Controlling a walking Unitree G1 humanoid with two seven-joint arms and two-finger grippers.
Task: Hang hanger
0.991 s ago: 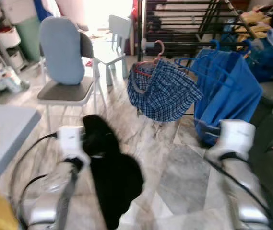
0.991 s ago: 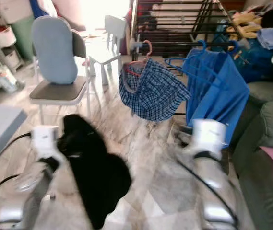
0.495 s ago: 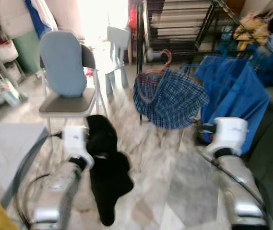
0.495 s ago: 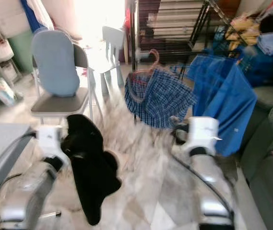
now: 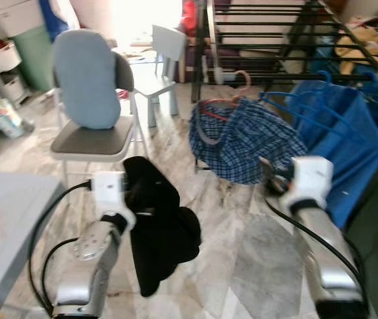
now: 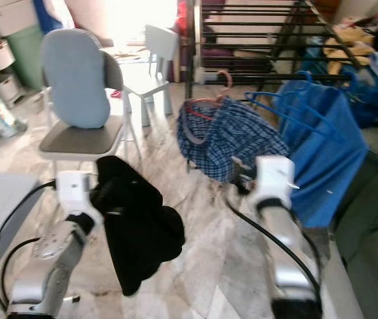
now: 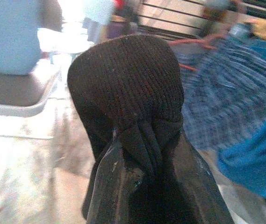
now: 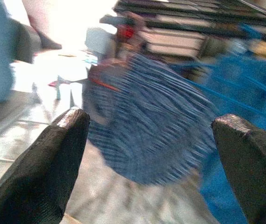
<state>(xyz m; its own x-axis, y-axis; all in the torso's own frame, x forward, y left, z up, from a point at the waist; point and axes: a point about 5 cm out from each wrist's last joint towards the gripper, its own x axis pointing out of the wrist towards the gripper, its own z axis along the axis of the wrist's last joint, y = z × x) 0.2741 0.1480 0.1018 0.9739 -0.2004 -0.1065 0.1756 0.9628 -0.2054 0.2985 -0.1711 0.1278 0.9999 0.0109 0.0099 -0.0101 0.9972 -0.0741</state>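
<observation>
Gripping the black garment (image 5: 159,232) with your left gripper (image 7: 144,154), keep the right gripper (image 8: 147,163) spread and approach the rack (image 5: 288,56) squarely.

Grey chair (image 5: 92,136) with pale blue back cushion (image 5: 86,80) — standing on marble floor (image 5: 255,259). Small white child's chair (image 5: 159,63) behind it. Grey tabletop (image 5: 6,219) — at the robot's left. Black metal rack (image 5: 275,33) beyond.
</observation>
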